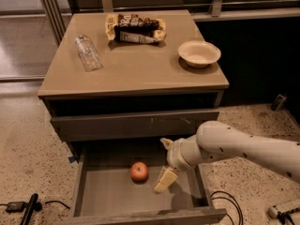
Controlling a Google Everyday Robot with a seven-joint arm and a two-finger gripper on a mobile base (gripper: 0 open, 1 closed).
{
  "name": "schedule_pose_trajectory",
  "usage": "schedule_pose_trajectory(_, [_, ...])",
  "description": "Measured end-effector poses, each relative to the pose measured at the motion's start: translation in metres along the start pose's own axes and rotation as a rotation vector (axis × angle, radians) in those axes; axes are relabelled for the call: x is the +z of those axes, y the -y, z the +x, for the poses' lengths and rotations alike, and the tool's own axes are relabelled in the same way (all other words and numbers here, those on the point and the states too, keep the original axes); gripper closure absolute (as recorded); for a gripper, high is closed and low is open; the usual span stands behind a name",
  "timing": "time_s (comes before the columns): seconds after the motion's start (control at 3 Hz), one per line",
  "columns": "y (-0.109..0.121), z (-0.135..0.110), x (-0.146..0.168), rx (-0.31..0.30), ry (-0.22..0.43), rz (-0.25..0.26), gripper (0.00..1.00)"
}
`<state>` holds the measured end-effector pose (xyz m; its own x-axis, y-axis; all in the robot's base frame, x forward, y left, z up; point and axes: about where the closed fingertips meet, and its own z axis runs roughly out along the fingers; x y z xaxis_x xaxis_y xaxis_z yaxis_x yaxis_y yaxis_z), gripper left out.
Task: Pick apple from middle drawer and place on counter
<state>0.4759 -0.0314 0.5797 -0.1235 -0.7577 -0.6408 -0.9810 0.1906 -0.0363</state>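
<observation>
One apple rests mid-floor in the open middle drawer, the gripper hanging just beside it at 4 o'clock, apparently poised to grasp, its jaws fully open.

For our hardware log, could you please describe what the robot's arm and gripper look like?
The arm is a smooth, rounded white shell with small dark dots, narrowing to a white wrist. The gripper, over the middle drawer beside the apple, is pale cream-yellow and wedge-shaped.
</observation>
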Motion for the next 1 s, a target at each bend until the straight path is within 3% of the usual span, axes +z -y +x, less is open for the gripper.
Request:
schedule_pose_trajectory(0.33, [0.0,0.0,0.0,0.0,0.0,0.0,0.0])
schedule_pose_trajectory(1.0, [0.012,0.005,0.055,0.012,-0.004,-0.017,0.0])
